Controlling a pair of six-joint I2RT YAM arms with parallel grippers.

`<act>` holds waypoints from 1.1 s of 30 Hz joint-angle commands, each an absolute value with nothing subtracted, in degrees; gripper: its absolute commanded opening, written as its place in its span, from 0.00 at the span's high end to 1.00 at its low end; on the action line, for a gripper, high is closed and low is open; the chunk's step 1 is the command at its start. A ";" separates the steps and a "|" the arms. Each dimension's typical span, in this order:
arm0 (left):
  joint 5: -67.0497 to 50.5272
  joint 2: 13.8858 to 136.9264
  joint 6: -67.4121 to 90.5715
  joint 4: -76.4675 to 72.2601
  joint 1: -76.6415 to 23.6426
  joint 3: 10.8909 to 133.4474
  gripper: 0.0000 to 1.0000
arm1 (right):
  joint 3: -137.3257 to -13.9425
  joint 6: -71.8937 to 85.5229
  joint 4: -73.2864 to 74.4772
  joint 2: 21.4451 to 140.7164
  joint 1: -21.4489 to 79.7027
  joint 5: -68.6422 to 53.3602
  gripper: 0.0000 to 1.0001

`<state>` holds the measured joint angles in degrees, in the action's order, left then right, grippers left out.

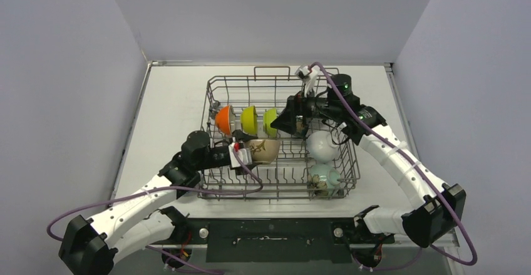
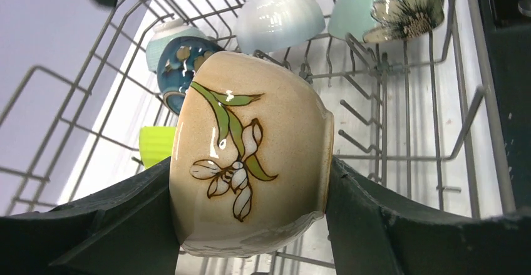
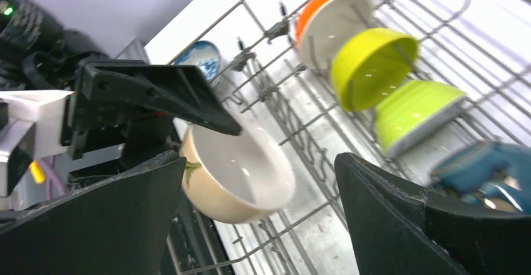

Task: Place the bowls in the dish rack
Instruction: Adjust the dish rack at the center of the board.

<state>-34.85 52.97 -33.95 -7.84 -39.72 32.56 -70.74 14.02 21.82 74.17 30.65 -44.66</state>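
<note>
Over the grey wire dish rack's point(image 1: 285, 176) middle tines, grips beige flower-painted bowl point(image 1: 263, 150) on edge in left jaws, mouth toward released right jaws.

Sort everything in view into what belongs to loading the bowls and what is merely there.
Belongs to the job:
- dish rack
- orange bowl, yellow bowl, lime bowl, white bowl, pale green bowl, dark blue bowl
- beige bowl, gripped by the left gripper

Merely there:
- table
- purple cables
- black base plate
</note>
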 commanded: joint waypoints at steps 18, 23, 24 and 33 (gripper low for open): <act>-15.15 45.30 18.86 -3.54 -21.88 43.61 1.00 | -69.21 7.47 25.11 82.23 33.74 -36.94 0.12; -12.28 44.39 19.87 4.90 -17.10 48.22 1.00 | -72.50 4.14 26.36 88.05 38.76 -34.25 0.16; -11.75 44.34 19.82 6.59 -16.39 49.15 1.00 | -73.67 3.34 26.74 89.32 39.92 -33.23 0.16; -7.12 41.85 18.29 12.51 -13.61 51.42 1.00 | -82.53 -3.49 29.71 98.72 48.48 -25.43 0.15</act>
<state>-9.15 44.21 17.76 14.09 -14.31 47.66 -78.85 0.82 29.28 96.95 45.80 -30.37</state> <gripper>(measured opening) 0.683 0.845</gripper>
